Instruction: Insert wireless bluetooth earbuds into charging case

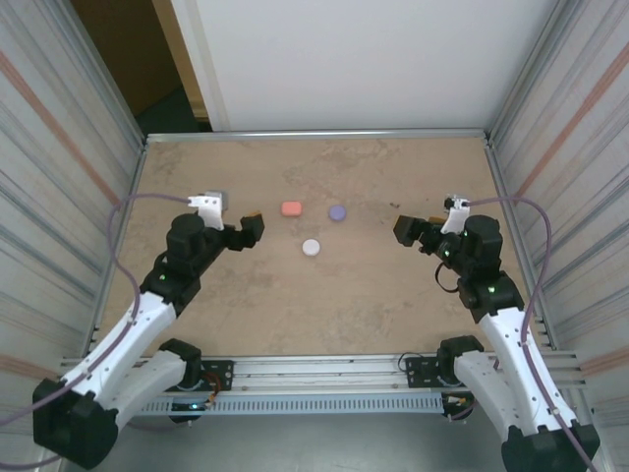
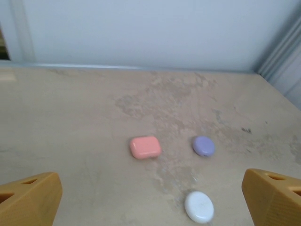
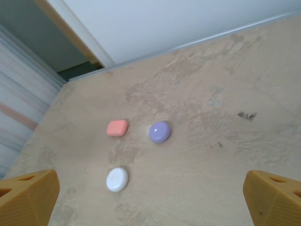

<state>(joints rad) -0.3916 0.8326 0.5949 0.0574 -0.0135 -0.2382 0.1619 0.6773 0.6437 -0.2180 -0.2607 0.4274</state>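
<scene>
From the top external view, a pink case and a purple case are seen side by side but apart near the middle of the table, with a white case nearer the arms, roughly between them. All three are laid flat with lids shut, so whether the earbuds are inside them cannot be told, and a lid is judged to need opening before anything is inserted. The left gripper is held just left of the group and the right gripper well to its right. Both are turned inward, presumably so that the cases are kept before both wrist cameras while one is chosen. In the left wrist view, the left gripper is shown spread wide, its orange fingers at the lower corners with nothing held between them. The white case lies nearest, and the pink case and purple case lie farther off. In the right wrist view, the right gripper is likewise opened wide and empty above bare table, and the white case, pink case and purple case are seen ahead, untouched.
</scene>
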